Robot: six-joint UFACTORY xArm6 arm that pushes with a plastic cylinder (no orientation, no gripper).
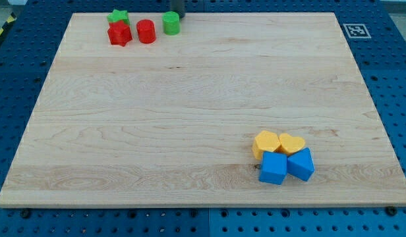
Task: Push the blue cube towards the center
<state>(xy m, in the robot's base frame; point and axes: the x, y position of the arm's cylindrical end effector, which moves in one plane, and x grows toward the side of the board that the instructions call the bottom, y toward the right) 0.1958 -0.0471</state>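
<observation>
A wooden board (190, 99) is seen lying on a blue pegboard (18, 72) whose holes show on every side.

At the view's top left, near the board's far edge, a cluster of four blocks is found. A green star (117, 16) is set at the cluster's left, with a red star (119, 33) touching it just below. To the right of the red star, close beside it, a red cylinder (145, 31) is stood upright. Further right, a little apart, a green cylinder (171, 23) is placed.

Directly above the green cylinder, at the view's top edge, the dark rod is seen, and my tip (174, 17) is located just behind that block, at its upper right; whether it touches the block cannot be told. No fingers are carried by the rod, so nothing is clamped or held.

The middle of the board is crossed only by wood grain.

At the view's lower right, well apart from the tip, a second cluster is packed tightly together. A yellow hexagon (265, 142) is set at its upper left, with a yellow heart (292, 143) touching it on the right. Below the hexagon the blue cube (273, 168) is found, near the board's lower edge, far from the centre. Against its right side a second blue block (301, 164) is pressed, turned at an angle.

At the board's top right corner a printed marker (355, 30) is fixed.
</observation>
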